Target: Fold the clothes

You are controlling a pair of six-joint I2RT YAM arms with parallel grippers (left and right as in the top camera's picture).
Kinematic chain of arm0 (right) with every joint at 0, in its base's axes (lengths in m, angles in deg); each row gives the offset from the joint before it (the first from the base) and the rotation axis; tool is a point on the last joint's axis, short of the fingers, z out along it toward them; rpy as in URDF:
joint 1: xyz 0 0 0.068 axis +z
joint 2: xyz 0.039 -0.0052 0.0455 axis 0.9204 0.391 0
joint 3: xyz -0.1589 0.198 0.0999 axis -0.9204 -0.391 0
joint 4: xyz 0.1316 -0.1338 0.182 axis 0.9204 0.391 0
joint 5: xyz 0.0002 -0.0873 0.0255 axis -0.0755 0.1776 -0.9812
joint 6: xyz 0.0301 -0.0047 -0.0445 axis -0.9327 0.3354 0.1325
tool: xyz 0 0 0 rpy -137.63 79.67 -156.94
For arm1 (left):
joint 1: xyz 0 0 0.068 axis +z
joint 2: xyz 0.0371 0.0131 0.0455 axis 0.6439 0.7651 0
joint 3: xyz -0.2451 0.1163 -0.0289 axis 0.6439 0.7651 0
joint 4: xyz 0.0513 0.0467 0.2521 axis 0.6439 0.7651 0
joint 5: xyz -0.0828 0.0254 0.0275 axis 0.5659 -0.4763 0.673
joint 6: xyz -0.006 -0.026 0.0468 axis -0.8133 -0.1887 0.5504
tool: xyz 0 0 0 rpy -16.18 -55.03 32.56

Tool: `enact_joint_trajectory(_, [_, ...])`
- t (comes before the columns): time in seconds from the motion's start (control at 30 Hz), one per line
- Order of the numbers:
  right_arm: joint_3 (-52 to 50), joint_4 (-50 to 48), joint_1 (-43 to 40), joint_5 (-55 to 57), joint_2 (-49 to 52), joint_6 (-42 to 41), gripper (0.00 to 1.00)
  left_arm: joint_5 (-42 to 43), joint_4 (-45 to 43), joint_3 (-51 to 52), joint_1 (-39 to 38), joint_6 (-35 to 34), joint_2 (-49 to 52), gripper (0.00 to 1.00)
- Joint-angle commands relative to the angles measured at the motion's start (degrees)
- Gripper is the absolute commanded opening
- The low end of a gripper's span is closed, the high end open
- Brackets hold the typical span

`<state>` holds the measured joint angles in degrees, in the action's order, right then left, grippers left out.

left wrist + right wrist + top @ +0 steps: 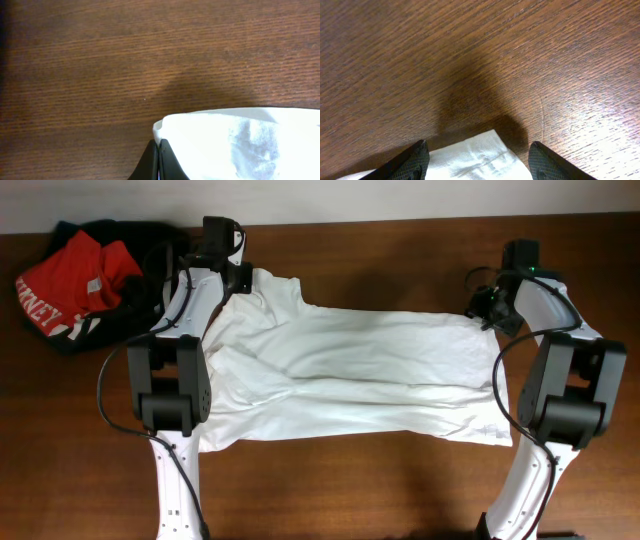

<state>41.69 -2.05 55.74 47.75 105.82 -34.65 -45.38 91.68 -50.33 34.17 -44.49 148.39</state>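
Reaching forward along the tabletop's left side, the left arm (170, 370) ends at the far left corner of the white T-shirt (350, 370). The left jaws are clenched together on the shirt's edge; the left wrist view shows white cloth starting right at their closed tips and casting a shadow on the wood. The right arm (570, 380) reaches forward in the same way on the right side and bends inward to the shirt's far right corner. The right jaws are released and stand wide apart, with a corner of the shirt lying flat between them on the wood.

The tabletop (380, 480) is dark brown wood with a fine grain. A pale strip of wall (400, 195) runs along its far edge.

The T-shirt lies spread sideways across the middle of the tabletop between the two arms. It is wrinkled, and its left part passes under the left arm. At the far left corner of the tabletop, just beside the left arm, sits a heap of other clothes: a red garment (60, 290) with white lettering, lying on a black garment (140, 235). A black cable (103, 385) loops out beside the left arm. Another black cable (497, 380) hangs along the right arm, over the shirt's right edge.
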Motion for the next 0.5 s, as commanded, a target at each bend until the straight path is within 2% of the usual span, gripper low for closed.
enact_joint_trajectory(0.0, [0.7,-0.1,1.3,0.9,1.7,-0.5,0.65,-0.4,1.0,-0.7,0.3,0.2,0.3,0.00])
enact_joint_trajectory(0.03, [0.7,-0.2,1.5,0.9,1.7,-0.5,0.61,-0.4,1.1,-0.7,0.3,0.2,0.3,0.01])
enact_joint_trajectory(0.17, [0.7,-0.1,1.9,1.0,1.7,-0.5,0.33,-0.4,1.1,-0.7,0.3,0.2,0.3,0.01])
enact_joint_trajectory(0.27, [0.7,1.1,1.3,1.2,1.7,-0.5,0.17,-0.4,1.0,-0.7,0.3,0.2,0.3,0.01])
enact_joint_trajectory(0.3, [0.8,1.5,0.9,1.1,1.7,-0.5,0.13,-0.4,1.1,-0.8,0.3,0.2,0.3,0.01])
enact_joint_trajectory(0.47, [3.0,6.8,-1.3,1.1,1.6,-0.5,0.06,-0.4,6.0,-2.0,0.3,0.2,-3.2,0.01])
